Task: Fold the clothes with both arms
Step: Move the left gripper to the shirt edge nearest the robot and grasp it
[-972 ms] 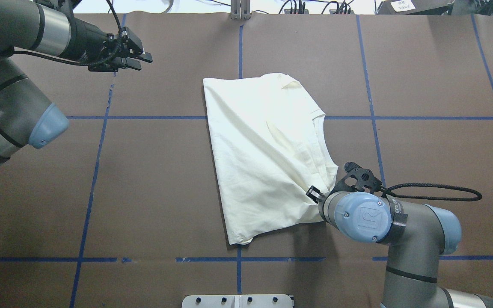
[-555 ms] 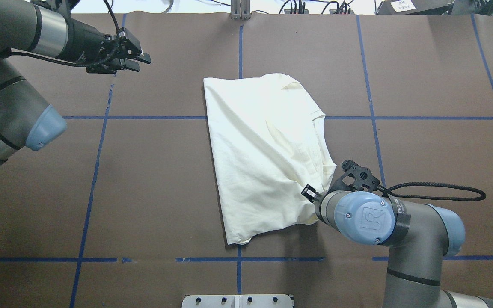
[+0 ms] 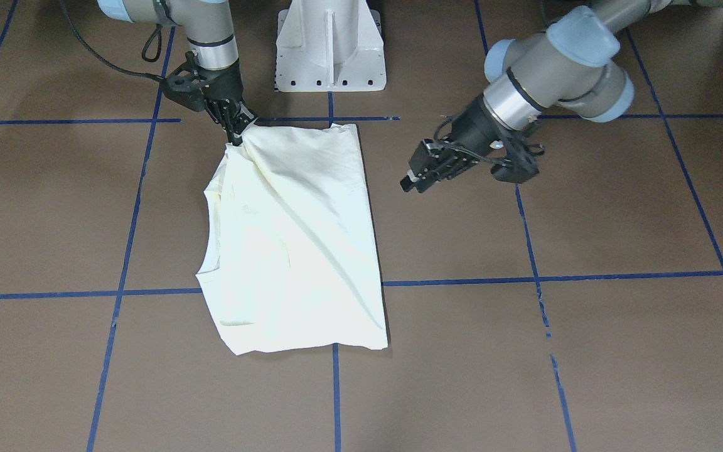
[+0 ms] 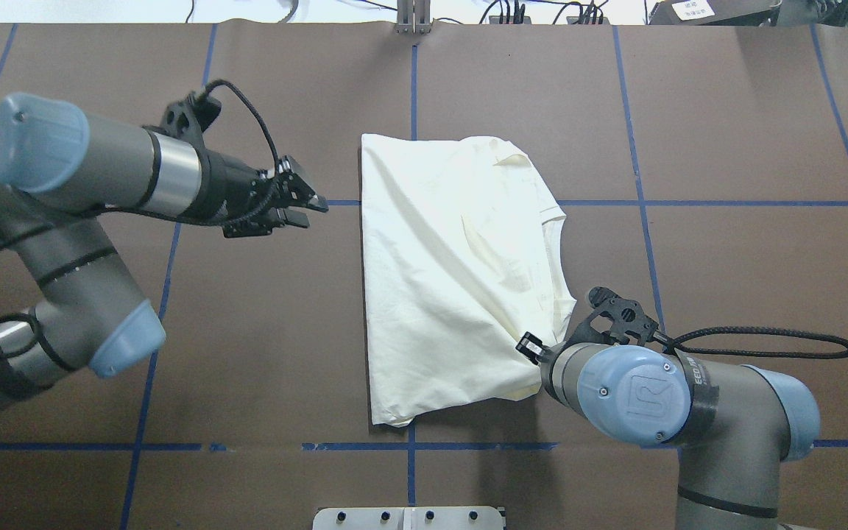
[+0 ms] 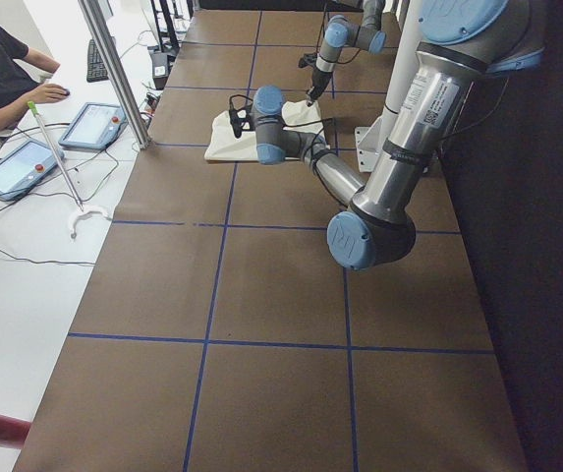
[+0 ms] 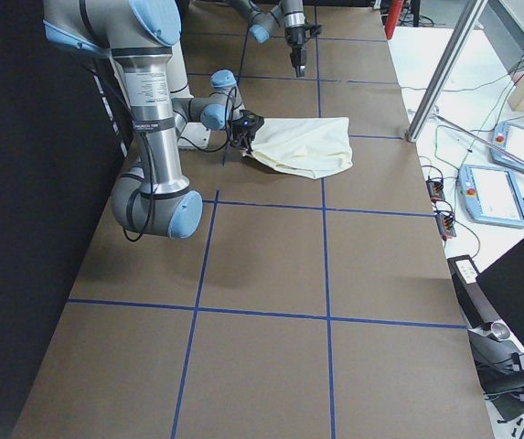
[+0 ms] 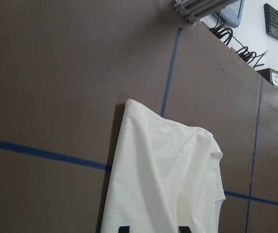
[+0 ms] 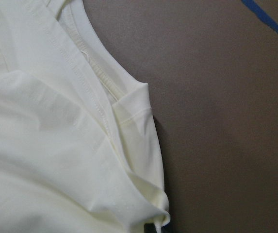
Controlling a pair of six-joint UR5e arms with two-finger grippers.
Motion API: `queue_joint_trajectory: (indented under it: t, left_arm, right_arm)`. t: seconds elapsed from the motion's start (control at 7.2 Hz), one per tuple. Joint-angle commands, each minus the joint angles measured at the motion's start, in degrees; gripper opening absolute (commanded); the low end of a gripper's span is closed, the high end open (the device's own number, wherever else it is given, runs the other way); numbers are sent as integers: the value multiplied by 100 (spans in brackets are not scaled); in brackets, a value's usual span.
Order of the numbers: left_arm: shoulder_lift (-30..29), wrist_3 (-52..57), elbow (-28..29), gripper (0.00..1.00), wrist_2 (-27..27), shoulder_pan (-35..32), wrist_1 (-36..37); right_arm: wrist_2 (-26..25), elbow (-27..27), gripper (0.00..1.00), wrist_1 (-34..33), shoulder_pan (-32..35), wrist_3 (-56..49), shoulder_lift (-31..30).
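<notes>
Right hand (image 3: 235, 133) pinches the shirt's (image 4: 446, 294) corner on the robot's side, with the cloth drawn up in taut creases. Left hand (image 4: 305, 210) hovers spread and empty, near the shirt's left edge. The shirt lies folded mid-bench (image 4: 726, 132), between both arms.

The right gripper (image 3: 236, 133) is hidden beneath its own wrist (image 4: 641, 383) in the overhead view, at 4 o'clock of the T-shirt (image 4: 453, 280). In the left wrist view the T-shirt is cut off at 6 o'clock, where only the tips of the left gripper (image 4: 317, 216) are seen.
</notes>
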Motion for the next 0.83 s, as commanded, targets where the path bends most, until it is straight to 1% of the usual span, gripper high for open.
queue_joint_trajectory:
  t: [0.0, 0.28, 0.42, 0.69]
  left_arm:
    - [168, -320, -286, 47, 1111, 1253, 451]
    - [168, -443, -278, 54, 1256, 1739, 707]
    - [168, -531, -225, 54, 1265, 1977, 865]
    - [80, -540, -225, 54, 1379, 2136, 1164]
  right_arm:
    - [0, -4, 0, -36, -25, -8, -8]
    - [9, 4, 0, -36, -25, -8, 19]
    - [9, 4, 0, -36, -25, -17, 19]
    - [9, -4, 0, -36, -25, -17, 19]
